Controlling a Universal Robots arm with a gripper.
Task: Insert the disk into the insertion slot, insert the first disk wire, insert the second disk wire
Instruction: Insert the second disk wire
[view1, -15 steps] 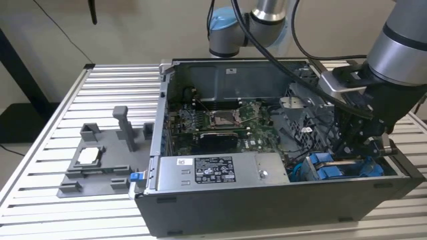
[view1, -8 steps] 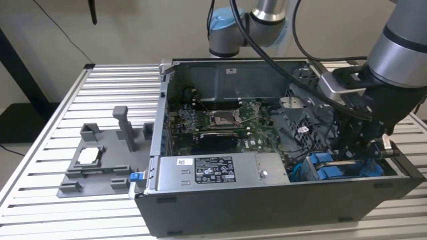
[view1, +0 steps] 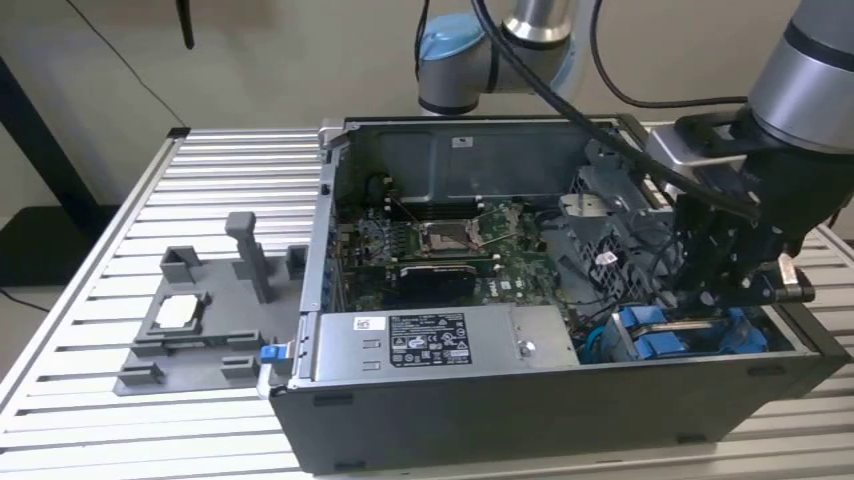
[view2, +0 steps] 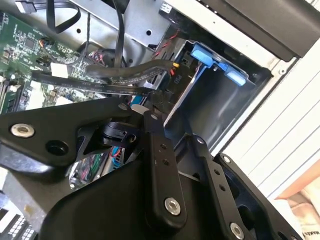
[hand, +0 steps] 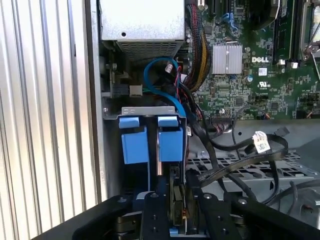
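Since the black linkage gripper (hand: 176, 200) is down in the dark grey metal insertion slot with blue plastic rails (hand: 150, 142), clamped on what seems the edge of the blue-framed silver disk (hand: 176, 207), a tilt could jam it on the rails; the loose black flat cables (hand: 235, 160) nearby could snag.

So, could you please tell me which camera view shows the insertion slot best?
The first wrist view: the insertion slot faces the camera, blue tabs plain. The second wrist view shows its open bay obliquely; in the exterior view the gripper partly covers it.
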